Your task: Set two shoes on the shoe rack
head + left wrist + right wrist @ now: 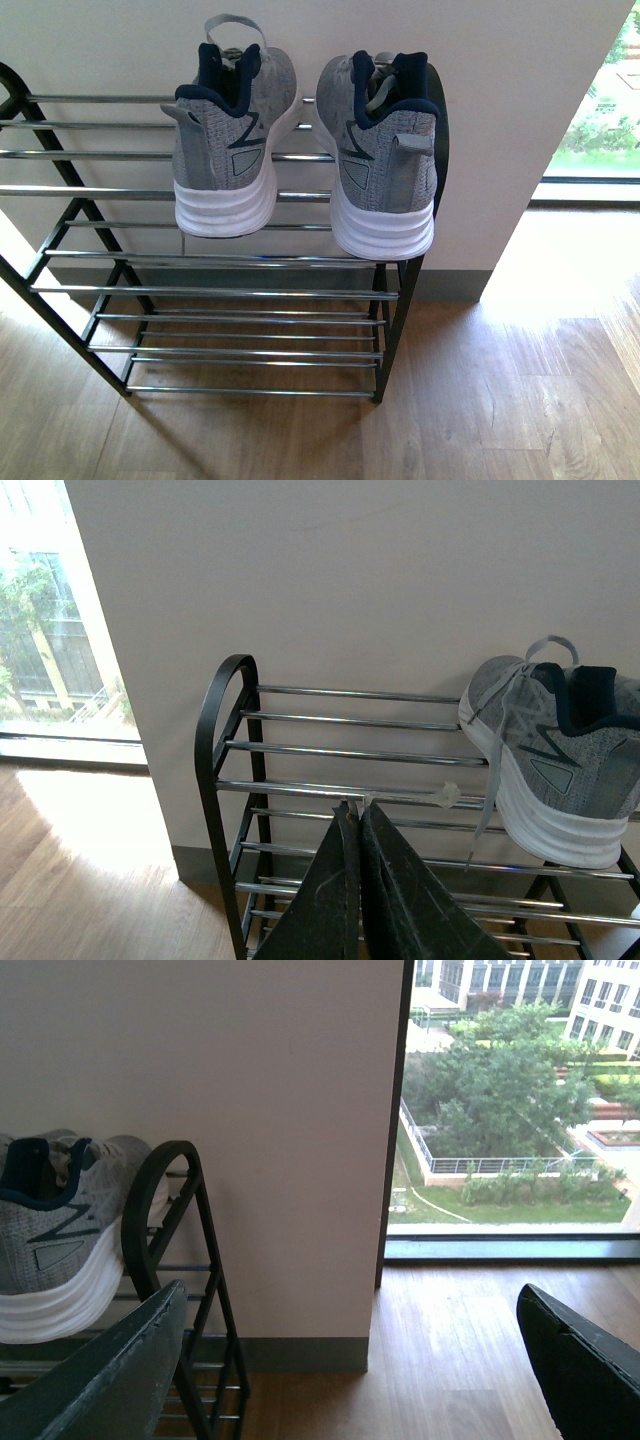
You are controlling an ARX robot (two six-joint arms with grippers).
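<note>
Left gripper (357, 808): jaws closed together, facing the rack's left half
Right gripper (350, 1300): jaws spread wide, off the rack's right end
Shoe rack (240, 290): black frame, chrome rods, standing against the wall
Left sneaker (230, 150): top tier, heel toward camera, toe toward wall
Right sneaker (385, 165): top tier, just beside the left sneaker, at rack's right end
Wall (520, 90): pale, behind the rack
Window (605, 100): far right, greenery outside

Grey sneaker (45, 1225) is shown resting on the shoe rack (137, 1215) near a window (510, 1110); right gripper (345, 1360) is held wide apart.
</note>
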